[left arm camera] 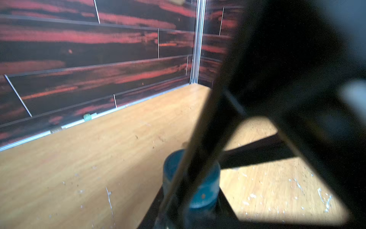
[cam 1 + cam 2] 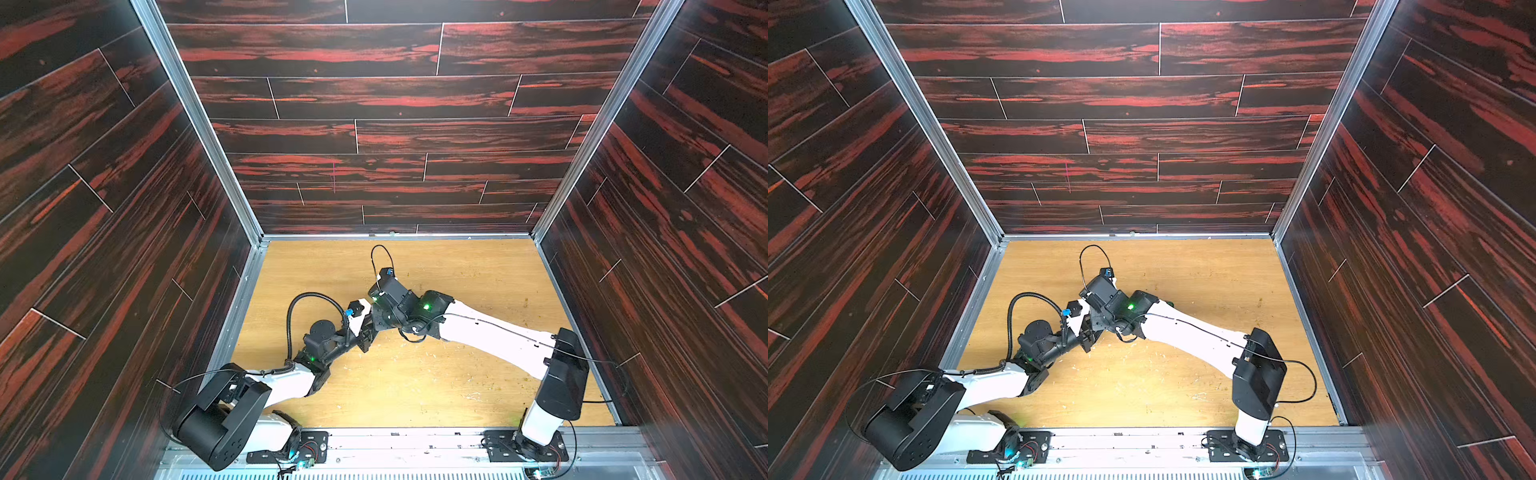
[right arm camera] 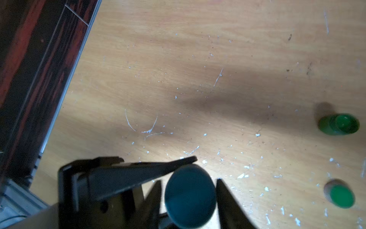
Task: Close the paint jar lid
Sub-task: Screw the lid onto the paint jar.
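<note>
Left claw [image 2: 367,333] is pressed together on the blue paint jar [image 1: 207,189]. The left wrist view is blurry, but the jar base sits right between my dark fingers. The jar is held upright above the wooden table [image 3: 198,59], about mid-table. Both top views hide it under my two wrists, which meet there.

The lid [image 3: 190,196] sits flat on top of the jar, dark blue. Screwed tight or not, I can't tell.

Right claw [image 3: 189,180] comes at the lid from above with its fingers spread either side of it. One finger [image 3: 153,200] leaves a sliver of table showing between it and the lid. The other is right at the lid's edge, contact unclear. So it is straddling, not squeezing.

In the right wrist view one left-claw finger lies alongside the jar as a dark wedge, its tip just past the lid's edge.

A green pot [image 3: 339,124] and a green round piece [image 3: 341,196] sit on the table, well apart from the blue jar and apart from each other. Whether the second is a jar or a cap, I can't tell.

White flecks and scratches are scattered on the tabletop below the jar.
</note>
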`<state>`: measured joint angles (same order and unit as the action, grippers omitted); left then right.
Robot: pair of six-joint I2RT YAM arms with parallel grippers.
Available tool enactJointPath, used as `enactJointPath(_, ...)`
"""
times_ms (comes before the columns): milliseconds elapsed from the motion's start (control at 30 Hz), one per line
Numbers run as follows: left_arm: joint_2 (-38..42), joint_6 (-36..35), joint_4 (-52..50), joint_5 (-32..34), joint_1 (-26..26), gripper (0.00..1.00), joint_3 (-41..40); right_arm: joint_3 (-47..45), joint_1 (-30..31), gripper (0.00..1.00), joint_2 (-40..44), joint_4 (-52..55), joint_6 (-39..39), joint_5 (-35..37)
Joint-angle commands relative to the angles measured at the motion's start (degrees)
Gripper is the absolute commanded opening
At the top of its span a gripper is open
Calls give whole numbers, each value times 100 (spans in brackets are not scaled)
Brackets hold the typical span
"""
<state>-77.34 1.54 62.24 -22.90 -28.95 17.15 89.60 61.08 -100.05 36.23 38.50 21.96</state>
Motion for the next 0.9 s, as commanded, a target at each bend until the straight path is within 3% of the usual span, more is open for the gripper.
enactJointPath(0,-10,-75,296,-26,-23,5,105,-71,115,62,423,68,-393,249)
enactJointPath(200,10,-121,136,-135,-23,5,78,-304,94,89,1004,-23,-896,639)
enactJointPath(433,144,-237,-186,-512,-23,5,34,-937,-7,93,1660,-714,-2259,706)
enactJointPath(567,252,-290,-319,-896,-23,5,8,-1593,-380,92,2295,-1453,-2935,-309)
enactJointPath(733,434,-284,-450,-1332,-23,5,-32,-1943,-1760,93,2750,-1649,-2838,-2576)
enactJointPath(800,481,-269,-551,-1544,-19,5,-3,-2015,-1997,93,2785,-1622,-3209,-3290)
enactJointPath(867,513,-244,-627,-1754,-19,5,25,-1971,-2020,93,2723,-1402,-3612,-3564)
